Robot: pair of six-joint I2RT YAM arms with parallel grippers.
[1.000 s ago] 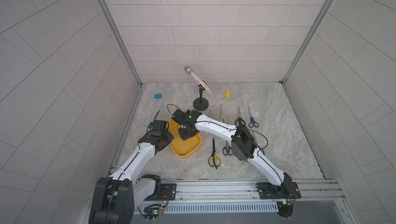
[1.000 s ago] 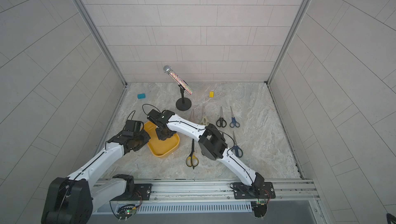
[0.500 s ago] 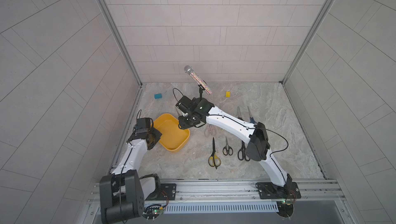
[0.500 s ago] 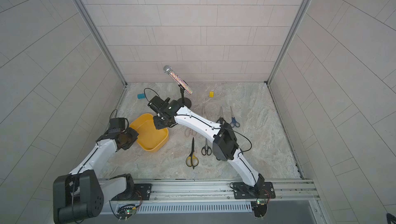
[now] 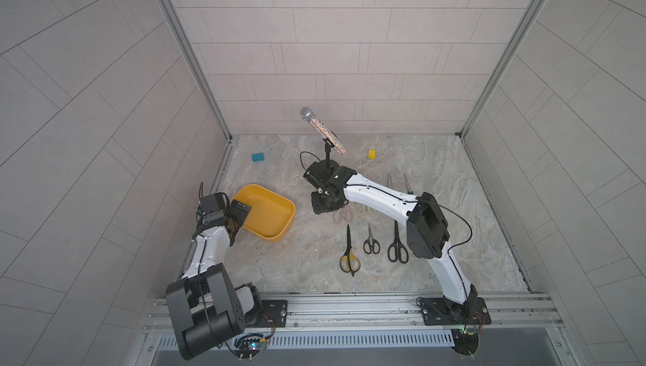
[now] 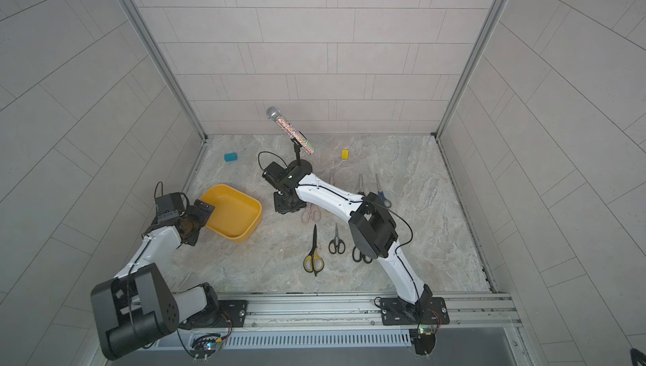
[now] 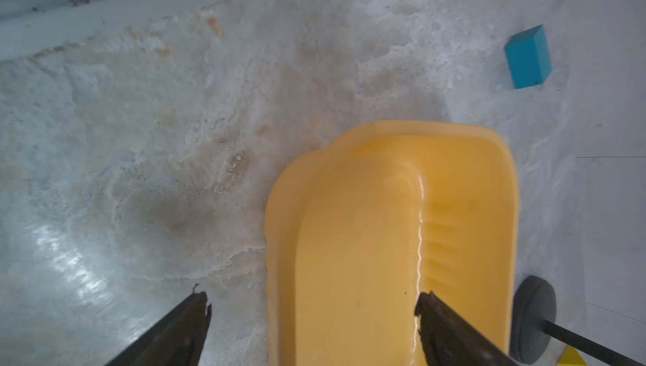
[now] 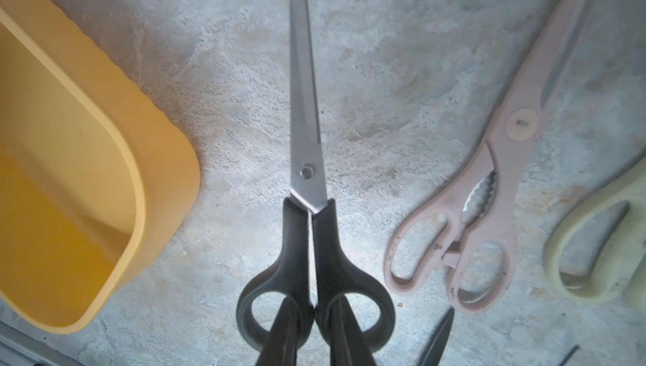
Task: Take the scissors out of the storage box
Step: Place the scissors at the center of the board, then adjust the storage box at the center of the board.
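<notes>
The yellow storage box (image 5: pixel 276 234) (image 6: pixel 244 236) holds nothing and sits at the left. My left gripper (image 5: pixel 238 211) (image 7: pixel 312 303) is open and straddles its left rim (image 7: pixel 279 227) without touching it. My right gripper (image 5: pixel 323 205) (image 8: pixel 314 308) is shut on black-handled scissors (image 8: pixel 307 137). Its fingers pass through the handle loops and pinch the bars between them, right of the box (image 8: pixel 164 186). Beside it lie pale pink scissors (image 5: pixel 342 215) (image 8: pixel 489 207) and cream ones (image 5: pixel 365 208). Yellow-and-black scissors (image 5: pixel 349 257) and two black pairs (image 5: pixel 370 240) (image 5: pixel 396 245) lie nearer the front.
A glittery microphone (image 5: pixel 323 131) on a black stand rises just behind my right wrist. A teal block (image 5: pixel 258 156) and a small yellow block (image 5: pixel 372 153) lie near the back wall. More scissors (image 5: pixel 389 182) lie behind my right forearm. Tiled walls close in three sides.
My left gripper has dragged the box a little leftward and then opened off its rim. My right gripper has carried the black scissors out of the box, to its right.
</notes>
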